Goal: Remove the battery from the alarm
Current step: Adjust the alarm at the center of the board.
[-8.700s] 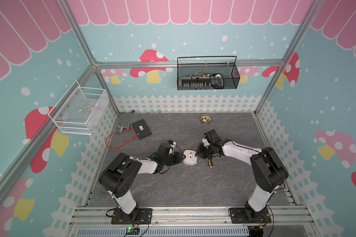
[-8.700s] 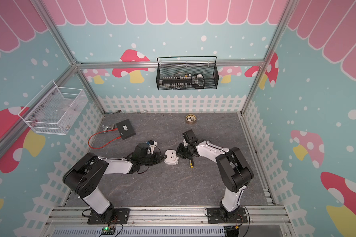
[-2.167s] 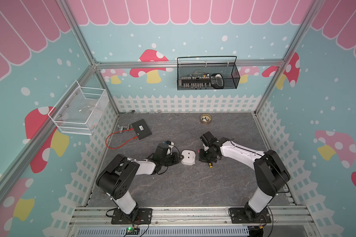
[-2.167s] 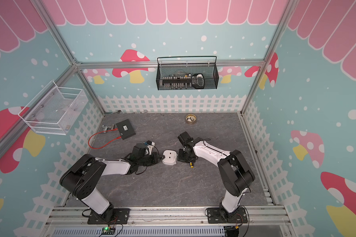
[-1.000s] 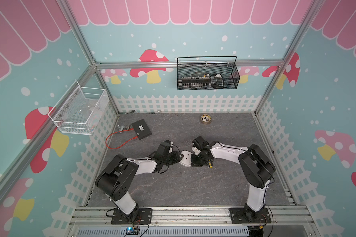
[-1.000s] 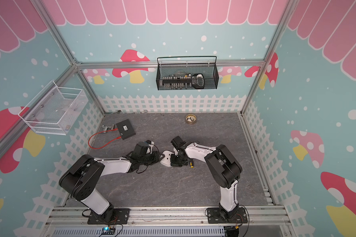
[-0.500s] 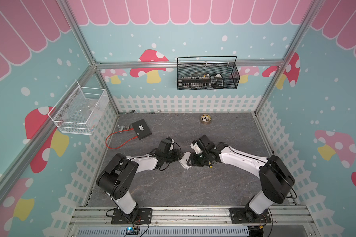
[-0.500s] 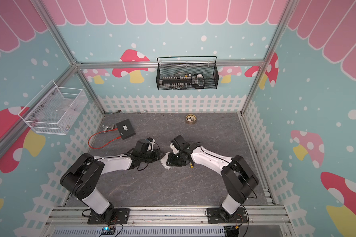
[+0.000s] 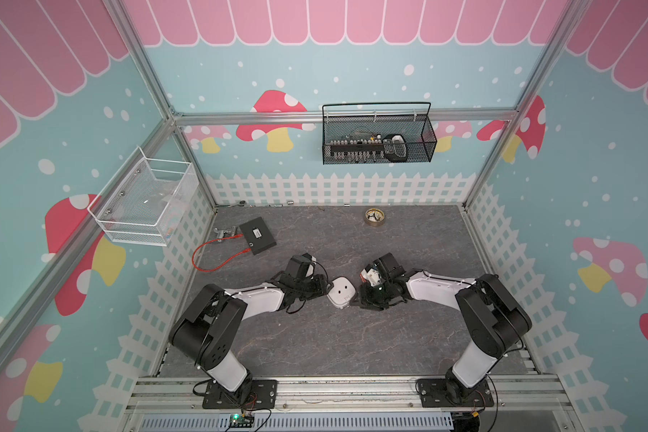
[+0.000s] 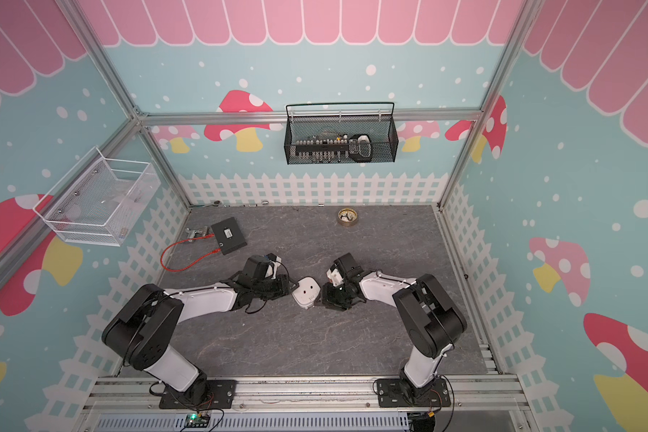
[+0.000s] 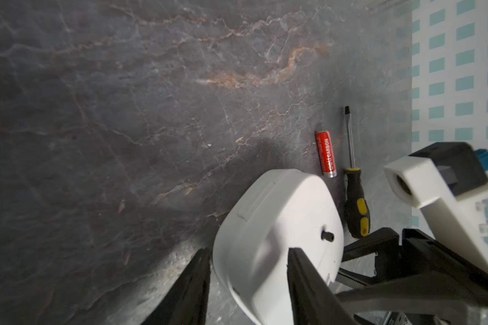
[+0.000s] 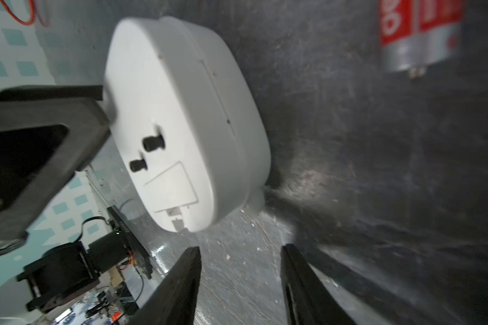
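The right gripper (image 12: pixel 240 250) has sprung half-open and is empty; the left gripper (image 11: pixel 248 250) clasps the tilted white rounded-square plastic alarm (image 11: pixel 276 225). The small red cylindrical battery (image 11: pixel 325 154) lies loose on the grey table (image 11: pixel 124 112) just beyond the alarm, nearer the right gripper.

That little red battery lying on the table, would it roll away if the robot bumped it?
Probably, sideways: the battery is a smooth cylinder lying on its side on the hard, flat table. The screwdriver lies alongside it, apart, and might stop it that way. Its glossy wrap and narrow shape may make it slippery to pinch.
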You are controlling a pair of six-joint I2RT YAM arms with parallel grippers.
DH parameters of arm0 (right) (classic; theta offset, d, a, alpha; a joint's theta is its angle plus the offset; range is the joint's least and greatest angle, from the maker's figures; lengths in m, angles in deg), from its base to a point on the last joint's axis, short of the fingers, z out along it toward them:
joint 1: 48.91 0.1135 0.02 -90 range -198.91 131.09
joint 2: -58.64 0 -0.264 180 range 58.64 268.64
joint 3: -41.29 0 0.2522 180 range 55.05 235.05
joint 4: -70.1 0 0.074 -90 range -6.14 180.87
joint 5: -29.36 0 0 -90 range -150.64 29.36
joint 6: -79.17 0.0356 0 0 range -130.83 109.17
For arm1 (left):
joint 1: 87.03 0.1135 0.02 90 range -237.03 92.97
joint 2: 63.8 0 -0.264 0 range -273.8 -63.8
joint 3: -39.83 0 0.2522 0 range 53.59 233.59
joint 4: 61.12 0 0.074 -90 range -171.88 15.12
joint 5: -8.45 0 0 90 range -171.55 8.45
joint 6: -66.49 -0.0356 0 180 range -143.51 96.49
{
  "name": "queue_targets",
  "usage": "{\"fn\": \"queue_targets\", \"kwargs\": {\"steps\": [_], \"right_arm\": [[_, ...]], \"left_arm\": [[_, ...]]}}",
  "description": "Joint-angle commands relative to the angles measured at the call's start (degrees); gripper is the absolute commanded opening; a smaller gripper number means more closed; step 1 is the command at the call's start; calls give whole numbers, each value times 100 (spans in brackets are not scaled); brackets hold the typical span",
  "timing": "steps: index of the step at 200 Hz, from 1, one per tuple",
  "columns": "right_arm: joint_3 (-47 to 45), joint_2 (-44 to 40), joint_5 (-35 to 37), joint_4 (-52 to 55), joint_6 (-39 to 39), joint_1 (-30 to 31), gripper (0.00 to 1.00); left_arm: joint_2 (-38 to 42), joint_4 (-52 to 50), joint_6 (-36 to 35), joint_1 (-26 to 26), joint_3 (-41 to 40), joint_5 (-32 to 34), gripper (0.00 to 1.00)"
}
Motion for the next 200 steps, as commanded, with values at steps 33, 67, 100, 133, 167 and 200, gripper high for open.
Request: {"fn": "queue_targets", "kwargs": {"steps": [33, 67, 100, 133, 167, 200], "right_arm": [[-213, 185, -668, -999, 110, -196, 58], [-277, 299, -663, -1035, 88, -259, 59], [-361, 253, -611, -1016, 110, -359, 61], [-258, 393, -617, -1014, 49, -474, 63], [-141, 544, -817, -1244, 80, -488, 64], [-71, 344, -886, -1353, 9, -488, 60]], "left_arm": [[-342, 131, -216, -9, 368, -293, 48], [-488, 132, -283, -9, 473, -370, 47], [-595, 104, -345, -18, 519, -427, 46], [-735, 61, -421, -18, 580, -446, 42], [-1043, 44, -487, -18, 668, -558, 39], [-1336, 44, -565, -27, 736, -654, 37]]}}
